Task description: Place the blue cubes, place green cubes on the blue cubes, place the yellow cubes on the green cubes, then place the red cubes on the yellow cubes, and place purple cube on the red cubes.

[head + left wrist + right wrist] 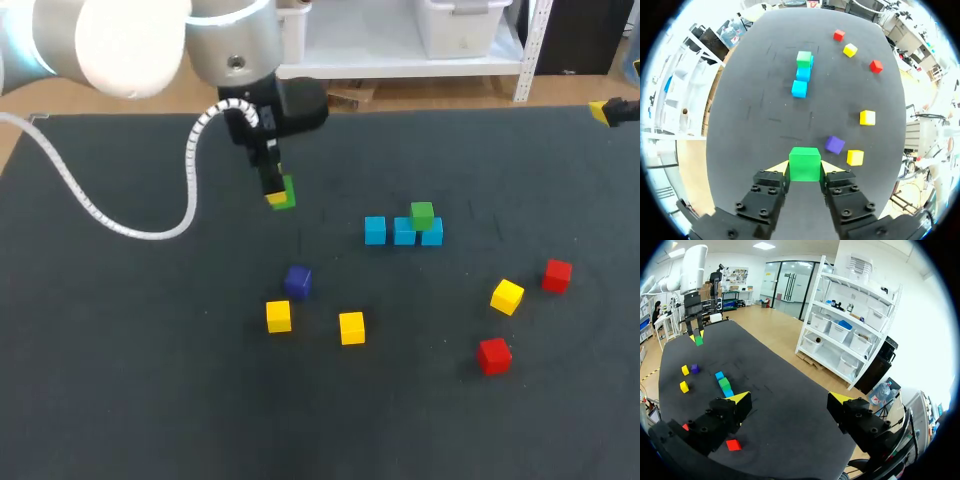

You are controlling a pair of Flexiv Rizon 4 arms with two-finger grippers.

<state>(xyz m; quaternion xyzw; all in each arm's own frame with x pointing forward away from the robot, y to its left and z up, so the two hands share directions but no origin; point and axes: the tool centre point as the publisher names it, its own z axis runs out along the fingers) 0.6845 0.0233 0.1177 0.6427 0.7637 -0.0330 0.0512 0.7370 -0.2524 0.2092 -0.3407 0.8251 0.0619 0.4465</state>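
Observation:
My left gripper [274, 188] hangs above the table's back left, shut on a green cube [285, 193]. In the left wrist view that green cube [804, 163] sits between the yellow-tipped fingers. Three blue cubes [403, 232] form a row at the middle, with another green cube [421, 214] on top of them; the row [801, 81] lies to the right of the left gripper. My right gripper [790, 399] is open and empty, off at the table's far right corner [610, 110].
A purple cube [297, 281] and two yellow cubes [278, 316] [351, 327] lie in front of the left gripper. A third yellow cube [507, 296] and two red cubes [557, 275] [493, 355] lie to the right.

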